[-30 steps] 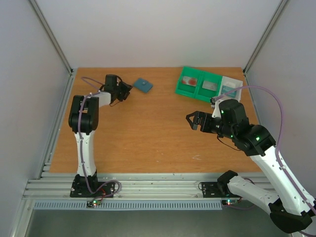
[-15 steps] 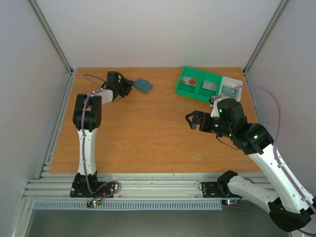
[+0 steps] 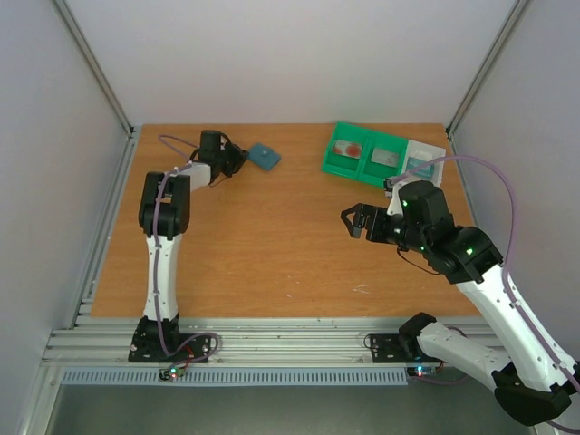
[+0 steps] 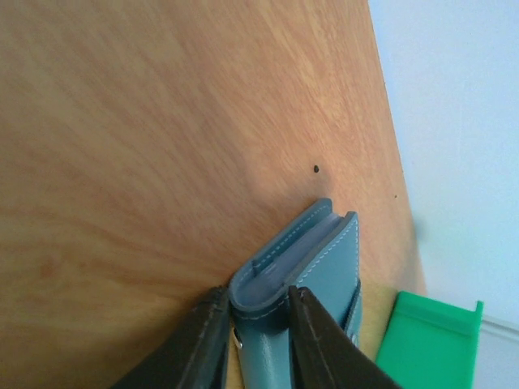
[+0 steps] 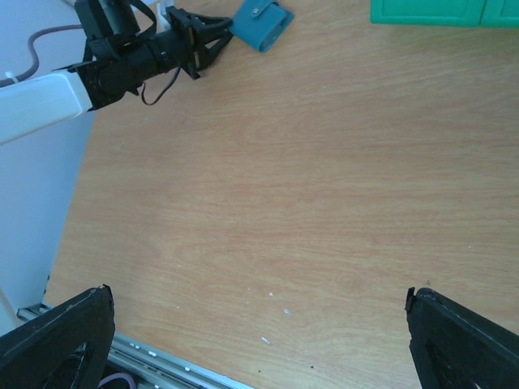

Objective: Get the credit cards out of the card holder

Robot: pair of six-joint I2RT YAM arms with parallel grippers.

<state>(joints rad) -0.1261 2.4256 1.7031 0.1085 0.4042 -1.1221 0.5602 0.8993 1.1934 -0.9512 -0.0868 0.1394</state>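
Observation:
The blue-grey card holder [image 3: 264, 156] lies folded at the back left of the table. My left gripper [image 3: 237, 159] is at its near end. In the left wrist view the fingers [image 4: 203, 340] press on either side of the card holder's [image 4: 312, 259] folded end, so my left gripper [image 4: 259, 304] is shut on it. No card shows in its slots. One red-pink credit card [image 3: 348, 148] lies in the left compartment of the green tray [image 3: 367, 166]. My right gripper [image 3: 352, 220] is open and empty over the middle right of the table; in its wrist view the right gripper [image 5: 259, 324] shows only wide-apart fingertips [image 5: 57, 336].
The green tray's right compartment holds a grey piece [image 3: 386, 157]. A white tray [image 3: 435, 149] with a teal piece [image 3: 419, 165] stands beside it at the back right. The tray's edge shows in the left wrist view [image 4: 430, 340] and the right wrist view [image 5: 438, 10]. White walls enclose the table.
My left gripper has moved right, up to the card holder, and its fingers now sit on the folded end. The right arm has hardly moved.

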